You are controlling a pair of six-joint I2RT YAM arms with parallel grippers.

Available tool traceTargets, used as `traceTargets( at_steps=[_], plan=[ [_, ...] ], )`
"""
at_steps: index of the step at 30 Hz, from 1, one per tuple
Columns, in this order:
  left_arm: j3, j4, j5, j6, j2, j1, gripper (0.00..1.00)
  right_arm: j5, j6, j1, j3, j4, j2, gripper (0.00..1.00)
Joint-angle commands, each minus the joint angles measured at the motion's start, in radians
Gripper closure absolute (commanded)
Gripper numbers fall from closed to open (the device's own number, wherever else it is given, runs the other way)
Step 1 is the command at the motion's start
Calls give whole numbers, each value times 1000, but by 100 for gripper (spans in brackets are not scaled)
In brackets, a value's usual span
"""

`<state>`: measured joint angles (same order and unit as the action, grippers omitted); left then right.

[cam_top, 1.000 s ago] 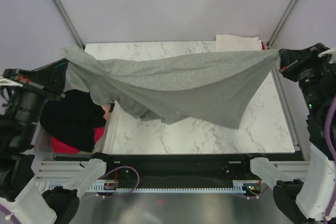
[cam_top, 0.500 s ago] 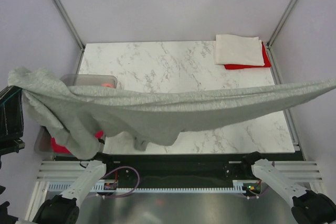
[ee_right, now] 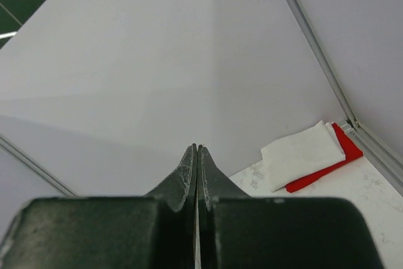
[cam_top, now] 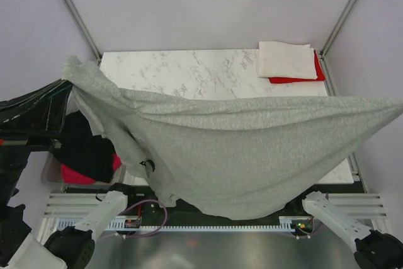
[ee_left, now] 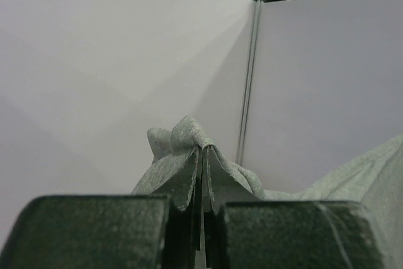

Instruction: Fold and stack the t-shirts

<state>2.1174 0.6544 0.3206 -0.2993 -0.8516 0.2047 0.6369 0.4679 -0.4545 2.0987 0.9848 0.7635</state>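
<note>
A heather grey t-shirt (cam_top: 239, 143) hangs stretched in the air across the marble table (cam_top: 189, 70), sagging over its near edge. My left gripper (ee_left: 203, 155) is shut on a bunched corner of the shirt (ee_left: 182, 137); that corner sits at the upper left in the top view. The shirt's right end runs off the top view's right edge. My right gripper (ee_right: 197, 152) has its jaws pressed together, and no cloth shows past them in the right wrist view. A folded white t-shirt (cam_top: 286, 60) lies on a folded red one (cam_top: 296, 80) at the far right corner.
A clear tub (cam_top: 47, 171) at the table's left holds a black t-shirt (cam_top: 88, 149) and a red one (cam_top: 79, 173). The white (ee_right: 302, 152) and red (ee_right: 321, 171) folded shirts also show in the right wrist view. Purple walls with metal posts enclose the table.
The shirt's left corner has moved from the far left edge inward and toward the back. The shirt's body now hangs wider and lower over the table's near edge.
</note>
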Motion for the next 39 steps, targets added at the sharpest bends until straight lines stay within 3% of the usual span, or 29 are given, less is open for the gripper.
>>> traceTargets(
  at_steps=[1, 5, 10, 14, 21, 26, 31, 32, 34, 35, 39],
  plan=[
    [59, -107, 63, 45, 37, 4, 98, 46, -66, -1, -61, -112, -125, 100],
    [61, -160, 54, 45, 60, 4, 98, 53, -95, -1, -68, -121, -182, 100],
    [67, -199, 72, 35, 34, 4, 98, 70, -127, 0, -2, -114, -130, 100],
    [50, -220, 61, 40, -20, 4, 98, 136, -170, 2, 35, -132, -23, 100],
    [-73, -256, -63, 89, -203, 4, 98, 343, -273, -39, -66, -236, 225, 100],
    [-70, -254, -95, 108, -486, -16, 98, 454, -366, -36, -127, -365, 494, 100],
    [-93, -266, -77, 97, -820, -88, 98, 186, -212, 241, -282, -455, 742, 100],
    [-86, -275, -71, 91, -951, -96, 98, 141, -203, 276, -314, -492, 776, 100],
    [-41, -291, -22, 72, -1077, -120, 98, 107, -187, 296, -388, -613, 897, 100],
    [-7, -294, -12, 63, -1221, -126, 98, 86, -184, 313, -397, -650, 945, 100],
    [275, -251, -21, 42, -1520, -145, 98, -44, -186, 332, -190, -681, 1232, 100]
  ],
)
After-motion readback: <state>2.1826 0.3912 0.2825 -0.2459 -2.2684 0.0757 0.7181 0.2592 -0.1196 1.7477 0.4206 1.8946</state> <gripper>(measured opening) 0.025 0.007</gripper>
